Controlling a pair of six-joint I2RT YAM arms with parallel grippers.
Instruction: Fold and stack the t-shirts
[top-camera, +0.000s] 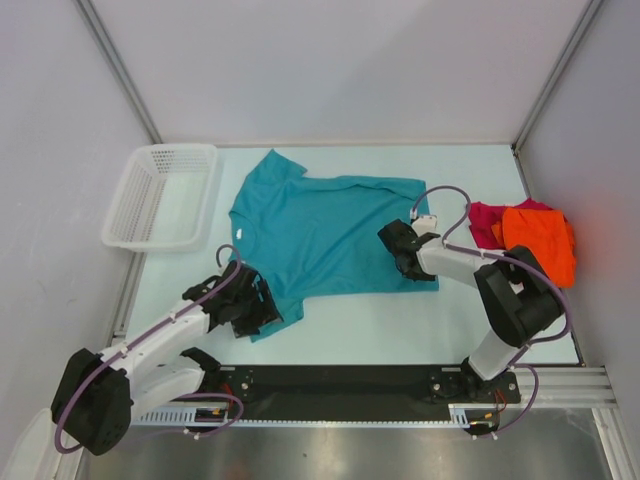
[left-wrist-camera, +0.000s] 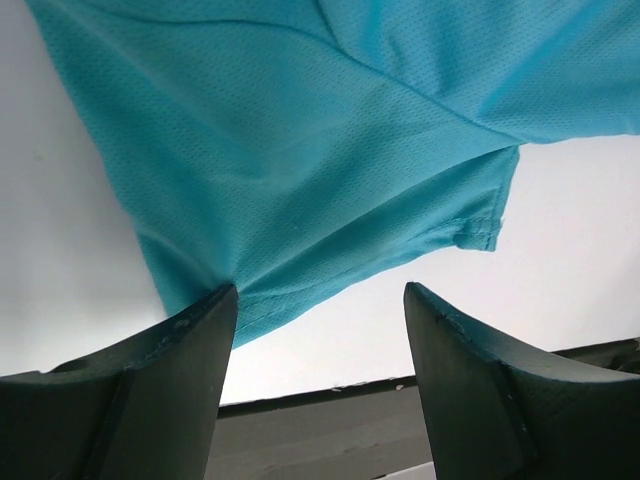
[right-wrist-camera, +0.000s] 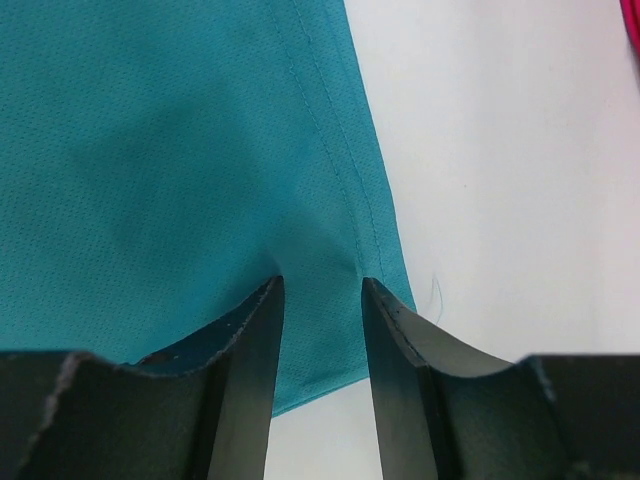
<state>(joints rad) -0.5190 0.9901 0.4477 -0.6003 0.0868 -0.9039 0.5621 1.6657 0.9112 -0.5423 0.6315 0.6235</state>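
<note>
The teal-blue t-shirt (top-camera: 320, 235) lies spread flat in the middle of the table. My left gripper (top-camera: 262, 308) is open at its near-left sleeve. In the left wrist view (left-wrist-camera: 320, 300) the left finger (left-wrist-camera: 160, 370) touches the sleeve's edge (left-wrist-camera: 300, 170), and the other finger is over bare table. My right gripper (top-camera: 400, 250) is at the shirt's near-right hem corner. Its jaws (right-wrist-camera: 322, 285) stand narrowly apart, tips pressed down on the cloth (right-wrist-camera: 180, 150) just inside the hem. The orange shirt (top-camera: 540, 240) and the magenta-red shirt (top-camera: 485, 222) lie folded and stacked at the right.
A white mesh basket (top-camera: 160, 195) stands at the far left, beside the shirt's left sleeve. Grey walls close in the table on three sides. The black rail (top-camera: 340, 380) with the arm bases runs along the near edge.
</note>
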